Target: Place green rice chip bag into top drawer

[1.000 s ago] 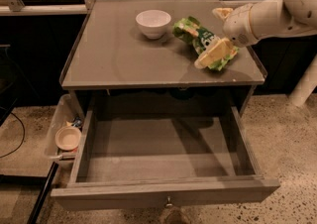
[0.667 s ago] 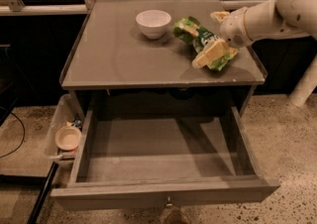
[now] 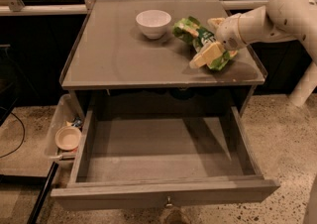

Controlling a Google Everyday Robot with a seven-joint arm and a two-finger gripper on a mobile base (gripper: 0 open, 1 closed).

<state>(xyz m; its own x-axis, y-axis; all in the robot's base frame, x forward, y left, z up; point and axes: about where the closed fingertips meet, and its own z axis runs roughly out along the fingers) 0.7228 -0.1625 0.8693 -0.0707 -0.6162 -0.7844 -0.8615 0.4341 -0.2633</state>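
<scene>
Leftward by a small amount, the arm has swung in, and the gripper (image 3: 210, 42) now sits on the green rice chip bag (image 3: 189, 28). The bag lies on the cabinet top (image 3: 114, 54), near the white bowl (image 3: 153, 22). The gripper has not yet clamped it. The top drawer (image 3: 148, 196) stands pulled open below, so we judge that the lift and drop remain.

The top drawer (image 3: 163, 194) stands pulled out, open from above between its side walls and front panel. On the tabletop (image 3: 109, 59), the white bowl (image 3: 153, 22) stands just left of the green rice chip bag (image 3: 190, 28). The gripper (image 3: 211, 39) is at the bag near the right edge, leaving the left half free.
</scene>
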